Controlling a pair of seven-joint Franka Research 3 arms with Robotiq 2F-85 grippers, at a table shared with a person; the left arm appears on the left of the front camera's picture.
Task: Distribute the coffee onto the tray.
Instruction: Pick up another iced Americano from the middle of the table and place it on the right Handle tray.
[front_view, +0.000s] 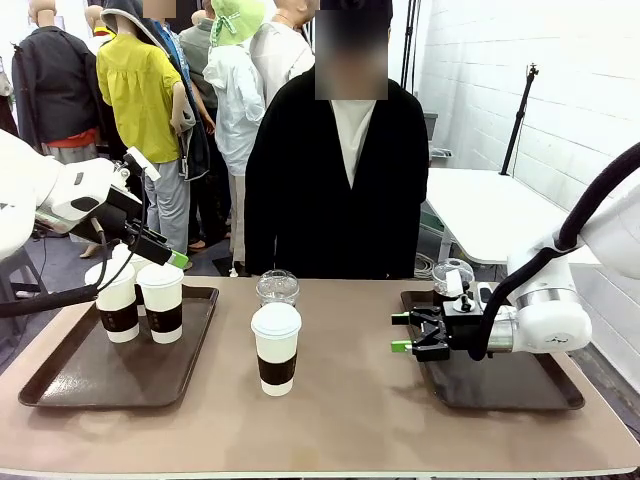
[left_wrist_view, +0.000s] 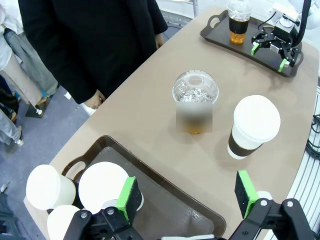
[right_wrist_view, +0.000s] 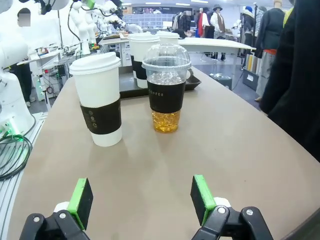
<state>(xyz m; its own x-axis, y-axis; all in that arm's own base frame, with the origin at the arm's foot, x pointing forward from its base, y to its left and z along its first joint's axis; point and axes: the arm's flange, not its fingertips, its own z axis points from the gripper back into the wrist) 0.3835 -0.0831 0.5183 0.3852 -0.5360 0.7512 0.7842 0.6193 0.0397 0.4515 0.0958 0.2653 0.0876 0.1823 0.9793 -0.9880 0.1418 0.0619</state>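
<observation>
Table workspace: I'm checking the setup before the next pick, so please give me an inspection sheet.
Surface: brown table with two dark trays, left tray and right tray.
Job's things: three white cups on left tray; clear cup on right tray; centre white cup and centre clear cup stand off the trays.
Clutter: nothing seen.
Grippers: left gripper open, empty, above left tray; right gripper open, empty, by right tray's edge.
Cables: black hose along right arm.
Surroundings: person in black at the far side.

2 cups (front_view: 275, 348) btw 2 trays (front_view: 95, 378).
</observation>
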